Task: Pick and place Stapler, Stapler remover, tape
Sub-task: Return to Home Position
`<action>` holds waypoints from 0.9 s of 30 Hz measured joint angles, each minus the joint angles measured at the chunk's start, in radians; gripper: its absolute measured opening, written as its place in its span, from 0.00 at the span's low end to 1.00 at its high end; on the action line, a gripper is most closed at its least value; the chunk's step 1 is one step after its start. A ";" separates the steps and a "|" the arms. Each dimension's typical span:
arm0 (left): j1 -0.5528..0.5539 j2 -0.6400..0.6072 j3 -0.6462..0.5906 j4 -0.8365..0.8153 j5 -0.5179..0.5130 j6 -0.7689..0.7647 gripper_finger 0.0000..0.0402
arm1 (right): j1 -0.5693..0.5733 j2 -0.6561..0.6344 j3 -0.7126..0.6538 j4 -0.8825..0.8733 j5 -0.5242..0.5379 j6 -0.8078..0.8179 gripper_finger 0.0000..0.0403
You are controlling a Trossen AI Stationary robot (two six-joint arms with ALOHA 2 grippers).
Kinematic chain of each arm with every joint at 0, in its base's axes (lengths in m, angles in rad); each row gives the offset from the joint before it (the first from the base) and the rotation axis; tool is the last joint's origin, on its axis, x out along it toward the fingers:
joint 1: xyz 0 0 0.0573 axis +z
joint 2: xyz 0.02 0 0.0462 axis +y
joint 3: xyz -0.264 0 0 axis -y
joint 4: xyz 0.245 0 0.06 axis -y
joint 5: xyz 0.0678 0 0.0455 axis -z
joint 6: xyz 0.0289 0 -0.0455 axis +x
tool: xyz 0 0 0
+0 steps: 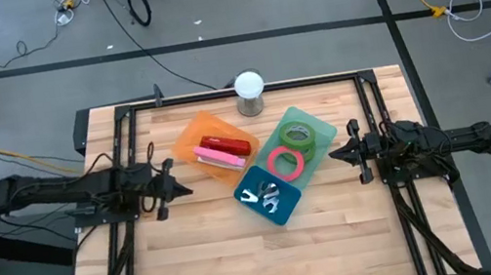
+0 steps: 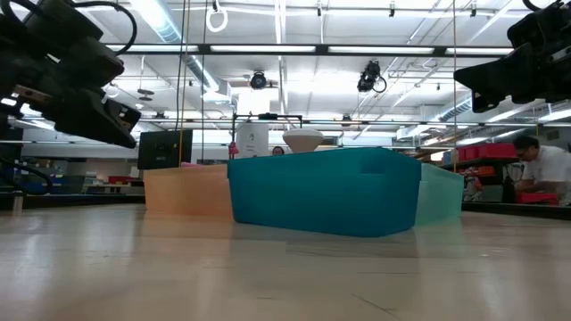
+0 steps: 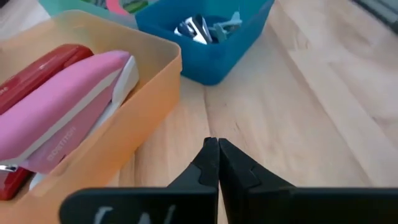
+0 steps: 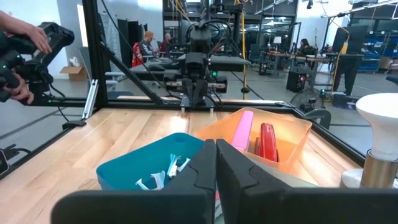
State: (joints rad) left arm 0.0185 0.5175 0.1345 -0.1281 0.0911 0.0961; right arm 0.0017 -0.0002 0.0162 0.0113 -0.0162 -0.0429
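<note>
Your left gripper [image 3: 212,144], fingers pressed together, sits beside the orange bin [image 3: 149,93] holding the pink stapler [image 3: 68,118]. Your right gripper [image 1: 332,154], likewise closed, faces the green tape [image 1: 296,134]. The staple remover [image 1: 264,194] lies in the blue bin [image 1: 289,212] between them.

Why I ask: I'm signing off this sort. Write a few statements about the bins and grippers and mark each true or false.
1. The pink stapler lies in the orange bin. True.
2. The blue bin is empty. False: it holds staple removers.
3. The green tape and the pink tape are both in the green bin. True.
4. The left gripper holds the red stapler. False: it is shut on nothing, and that stapler lies in the orange bin beside the pink one.
5. The right gripper is wide open. False: its fingers are closed together.
</note>
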 joint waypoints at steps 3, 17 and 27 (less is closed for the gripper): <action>0.000 -0.033 0.000 -0.004 0.000 -0.006 0.01 | 0.000 0.000 0.000 0.000 0.000 0.000 0.03; 0.000 -0.167 0.000 -0.138 -0.007 -0.003 0.02 | 0.000 0.000 0.000 -0.001 0.000 0.000 0.03; 0.000 -0.291 0.000 -0.233 -0.008 -0.005 0.01 | 0.000 0.000 0.000 -0.001 0.000 0.000 0.03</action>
State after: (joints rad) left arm 0.0185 0.2265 0.1345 -0.3606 0.0834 0.0910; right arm 0.0013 -0.0002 0.0162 0.0105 -0.0162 -0.0429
